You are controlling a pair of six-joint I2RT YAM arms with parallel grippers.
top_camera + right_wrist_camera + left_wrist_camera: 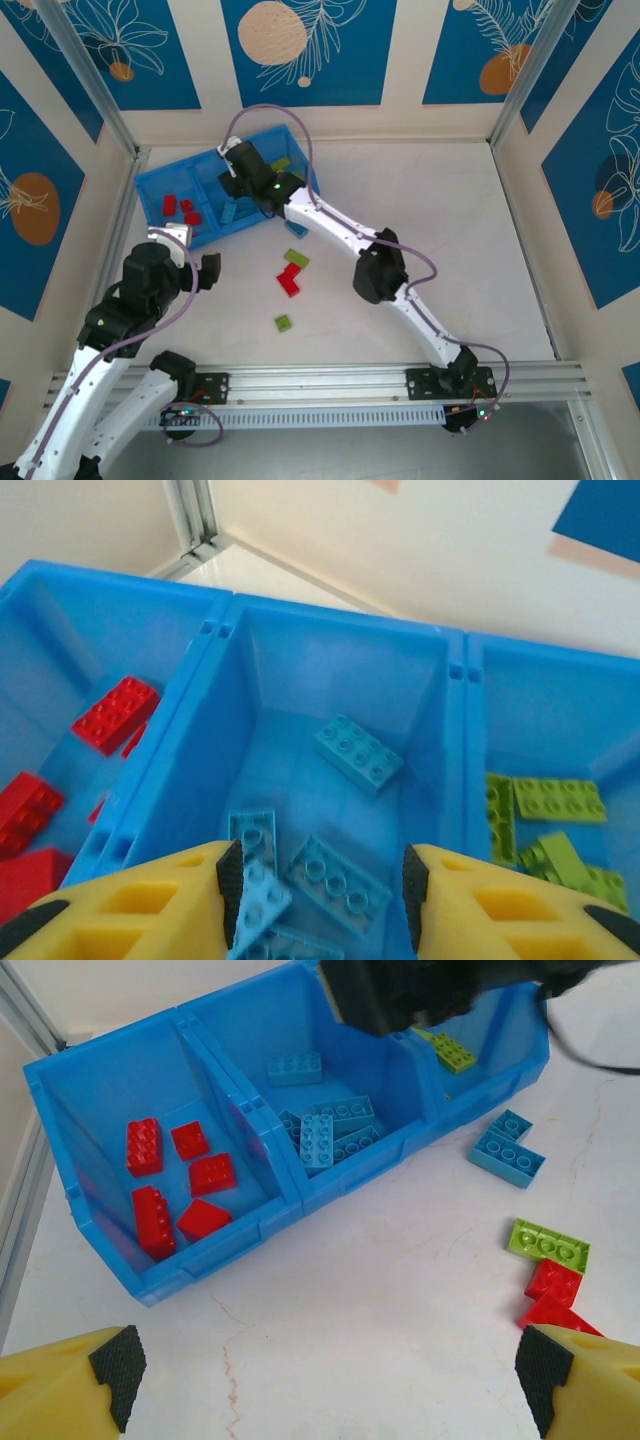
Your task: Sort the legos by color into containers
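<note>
Your right gripper hangs over the middle compartment of the blue bin, with its yellow fingers parted and nothing clamped between the pads. Straight below you've got the light blue legos heaped on that compartment's floor, with one more lying flat near the back wall. One tilted brick sits just beside a pad; whether it touches, you can't tell. Red legos lie in the compartment on one side and yellow-green legos in the one on the other.

From above, your right arm stretches diagonally across the counter to the bin in the far left corner, and its wrist covers the middle compartment.

Now your left gripper: it's spread wide and empty, hovering above bare counter just in front of the bin. Its camera gives you five red bricks in the left compartment, a cluster of light blue in the middle, and yellow-green showing in the right one under the dark bulk of the other arm.

There's plenty loose on the counter. A light blue pair sits just beside the bin's right end. Nearer you, a yellow-green brick sits right against two red bricks. From overhead, a small yellow-green piece lies alone, closer to the arm bases.
</note>
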